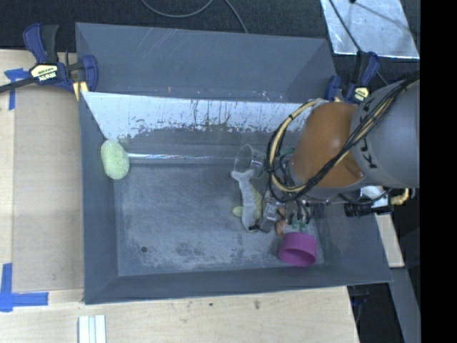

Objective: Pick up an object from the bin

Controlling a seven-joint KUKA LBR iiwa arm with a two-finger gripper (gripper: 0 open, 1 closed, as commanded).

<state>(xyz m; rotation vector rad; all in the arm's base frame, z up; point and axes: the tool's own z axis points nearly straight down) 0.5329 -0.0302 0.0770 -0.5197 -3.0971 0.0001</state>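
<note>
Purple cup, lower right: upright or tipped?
Looks tipped: the purple cup shows its flared side wall, not an upward opening. Cannot tell for sure.

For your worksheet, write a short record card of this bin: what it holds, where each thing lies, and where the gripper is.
container: grey metal bin
gripper: gripper low over the bin's right part
nearest thing: purple cup, at the near right, just beside the gripper
also close: pale grey thing and a small yellow piece, left of the gripper
far thing: pale green lump, at the left wall, apart from the rest
held thing: cannot tell
</note>
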